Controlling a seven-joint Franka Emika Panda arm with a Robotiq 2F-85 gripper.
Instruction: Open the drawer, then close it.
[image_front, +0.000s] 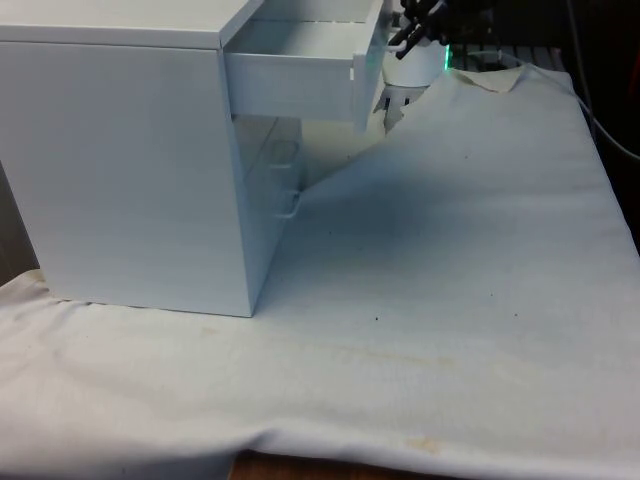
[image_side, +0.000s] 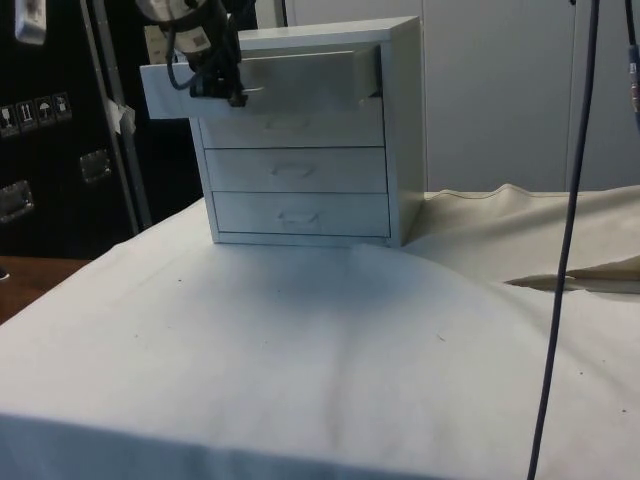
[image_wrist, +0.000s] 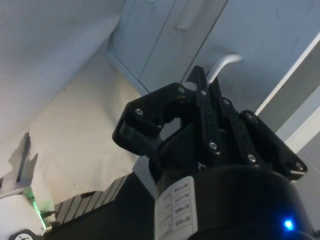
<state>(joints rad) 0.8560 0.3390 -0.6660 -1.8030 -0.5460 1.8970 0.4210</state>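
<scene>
**Top drawer pulled out, jaws at its handle**

A white wooden chest of four drawers (image_side: 320, 140) stood on the table's white cloth (image_front: 450, 280). Its top drawer (image_side: 250, 85) was pulled out horizontally, with the long side of its front lying level. The black two-finger gripper (image_side: 232, 92) was at the drawer front, its jaws narrow around the small curved white handle (image_wrist: 222, 65). The three lower drawers were shut.

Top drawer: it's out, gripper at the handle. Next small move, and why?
Probably push it shut. The top drawer stands well out of the chest, so opening looks done, and the gripper sits at the drawer's front by the handle. A straight push toward the chest should close it.
</scene>
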